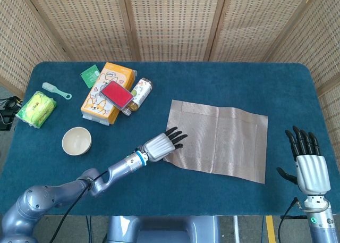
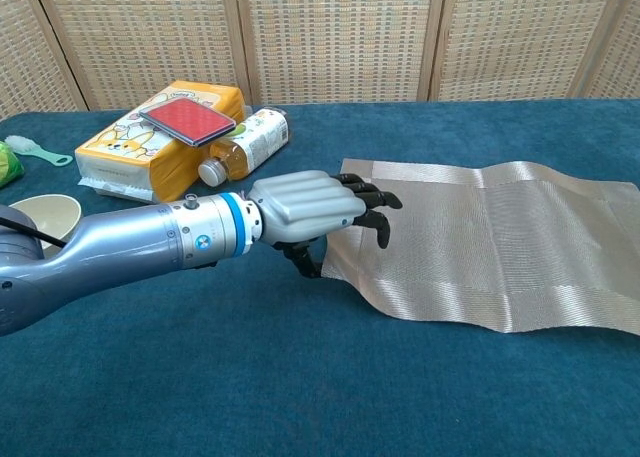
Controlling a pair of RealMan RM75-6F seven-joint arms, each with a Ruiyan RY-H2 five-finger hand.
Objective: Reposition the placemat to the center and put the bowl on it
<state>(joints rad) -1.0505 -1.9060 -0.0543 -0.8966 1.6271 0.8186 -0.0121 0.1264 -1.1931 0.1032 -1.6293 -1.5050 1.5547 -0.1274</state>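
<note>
The grey woven placemat [image 1: 223, 139] lies right of the table's middle, its near-left corner lifted and rumpled. My left hand [image 1: 159, 144] is at that corner, fingers curled down over the mat's edge and thumb under it, pinching the fabric; the chest view shows the same left hand [image 2: 310, 207] on the placemat [image 2: 500, 237]. The cream bowl [image 1: 76, 141] stands upright on the cloth at the left, apart from the hand, and shows at the chest view's left edge as bowl [image 2: 45, 217]. My right hand [image 1: 309, 168] hovers at the near right corner, fingers spread, holding nothing.
An orange box [image 1: 101, 102] with a red case [image 1: 116, 93] on it and a bottle [image 1: 139, 91] lying beside it sit behind the bowl. A green packet [image 1: 90, 75], a small brush [image 1: 56, 90] and a yellow-green pack [image 1: 36, 108] lie far left.
</note>
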